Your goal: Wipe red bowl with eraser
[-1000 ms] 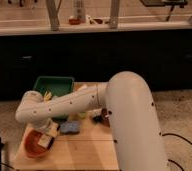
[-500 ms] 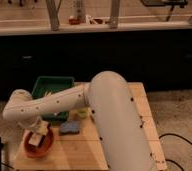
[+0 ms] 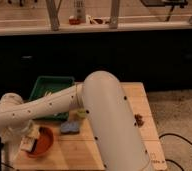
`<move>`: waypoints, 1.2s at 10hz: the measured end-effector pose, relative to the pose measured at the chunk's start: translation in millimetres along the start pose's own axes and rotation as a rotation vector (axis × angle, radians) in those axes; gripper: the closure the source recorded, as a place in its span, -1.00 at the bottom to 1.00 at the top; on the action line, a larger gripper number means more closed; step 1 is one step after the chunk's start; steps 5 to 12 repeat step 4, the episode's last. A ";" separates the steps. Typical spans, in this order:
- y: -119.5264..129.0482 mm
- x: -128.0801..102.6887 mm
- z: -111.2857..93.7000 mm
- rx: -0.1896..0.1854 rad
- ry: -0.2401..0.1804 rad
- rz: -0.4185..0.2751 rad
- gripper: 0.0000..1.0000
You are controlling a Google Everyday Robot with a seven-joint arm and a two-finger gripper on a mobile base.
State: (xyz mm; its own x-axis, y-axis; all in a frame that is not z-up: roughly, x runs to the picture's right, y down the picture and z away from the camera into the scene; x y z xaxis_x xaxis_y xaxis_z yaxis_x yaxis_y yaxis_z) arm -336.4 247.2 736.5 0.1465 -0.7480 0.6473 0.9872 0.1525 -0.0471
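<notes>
- Far left: the arm's wrist end drops off the table's left edge area, and the gripper (image 3: pixel 30 138) sits low at the near-left corner, right at the left rim of the red bowl (image 3: pixel 42 140). Judged reason: it comes in from the side and above so the tool can reach into the bowl w/o the arm knocking it.
- Jaws: pinched shut; the light-coloured block at the gripper tip looks like the eraser (image 3: pixel 31 144), tan side up, but the hold on it can't be confirmed.
- Eraser lies on or just over the bowl's left rim, touching or nearly so. That fits a wiping step in progress or about to start; felt side would need to face down into the bowl.
- Red bowl rests upright on the wooden table (image 3: pixel 134 97), near the front-left corner, within easy reach of the arm.
- Just right of the bowl: a blue-grey sponge pad (image 3: pixel 70 127) flat on the table, apart from the bowl, not needed for this task.
- Behind those: a green tray (image 3: pixel 50 86) at the table's back-left, partly hidden by the forearm.
- Centre to right: the big white upper arm (image 3: pixel 111 125) blocks much of the tabletop.
- Right side: a small dark object (image 3: pixel 138 119) on the table, too small to ID.
</notes>
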 end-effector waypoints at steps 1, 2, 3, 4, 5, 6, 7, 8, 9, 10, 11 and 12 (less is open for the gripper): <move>9.8 -6.3 2.1 -0.003 -0.014 0.001 1.00; 22.5 -9.6 3.8 -0.008 -0.024 0.013 1.00; 36.8 -9.8 4.8 -0.014 -0.029 0.032 1.00; 52.3 -9.1 5.0 -0.020 -0.030 0.056 1.00; 52.3 -9.1 5.0 -0.020 -0.030 0.056 1.00; 52.3 -9.1 5.0 -0.020 -0.030 0.056 1.00; 52.3 -9.1 5.0 -0.020 -0.030 0.056 1.00; 52.3 -9.1 5.0 -0.020 -0.030 0.056 1.00; 52.3 -9.1 5.0 -0.020 -0.030 0.056 1.00; 52.3 -9.1 5.0 -0.020 -0.030 0.056 1.00; 52.3 -9.1 5.0 -0.020 -0.030 0.056 1.00; 52.3 -9.1 5.0 -0.020 -0.030 0.056 1.00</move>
